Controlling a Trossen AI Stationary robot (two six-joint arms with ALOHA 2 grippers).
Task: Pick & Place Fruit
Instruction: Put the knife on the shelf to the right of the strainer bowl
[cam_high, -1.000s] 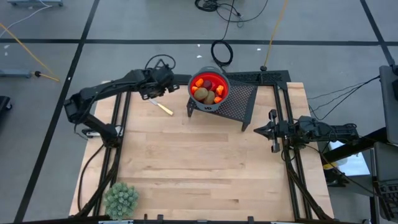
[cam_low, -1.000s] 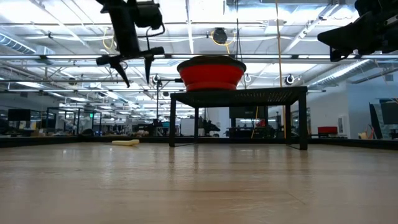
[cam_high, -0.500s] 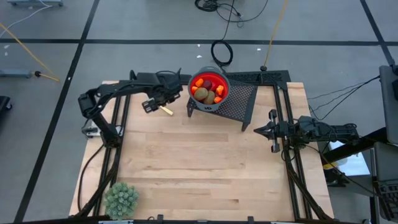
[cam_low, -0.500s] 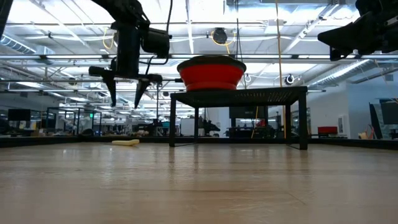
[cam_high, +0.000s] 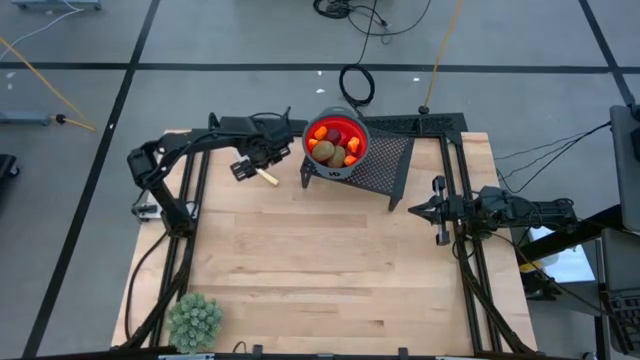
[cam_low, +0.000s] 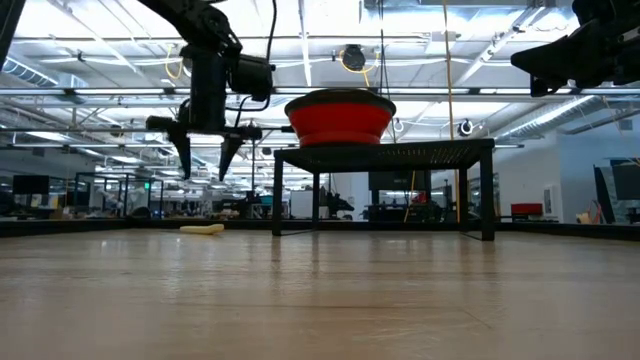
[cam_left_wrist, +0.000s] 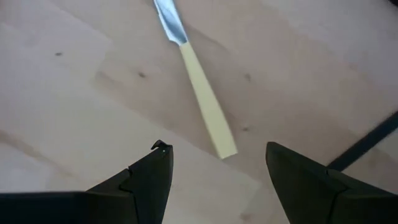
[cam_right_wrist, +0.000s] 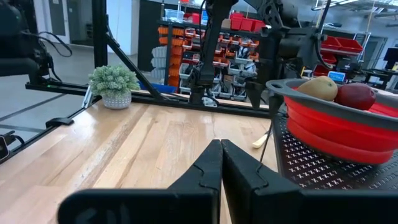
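Observation:
The toy fruit (cam_high: 335, 145), brown, dark red and orange pieces, lies piled in a red bowl (cam_high: 352, 131) that stands on a black mesh stand (cam_high: 388, 165) at the table's far edge. The low view shows the bowl (cam_low: 339, 118) on the stand's top. My left gripper (cam_high: 250, 166) is open and points straight down, left of the bowl. It hangs above a yellow-handled knife (cam_left_wrist: 200, 93) that lies flat on the wood. The low view shows its fingertips (cam_low: 206, 165) well clear of the table. My right gripper (cam_high: 437, 212) is shut and waits near the table's right edge.
A pale green spiky plant ball (cam_high: 195, 318) sits at the near left corner. The knife (cam_high: 264, 175) lies just left of the stand's leg (cam_high: 306, 172). Bare wood (cam_high: 320, 260) spreads across the middle and near part of the table.
My left gripper came down and toward the near edge, from beside the bowl's rim to a spot over the knife. It turned from a tilted pose to pointing straight down. Over the last half second it barely moved.

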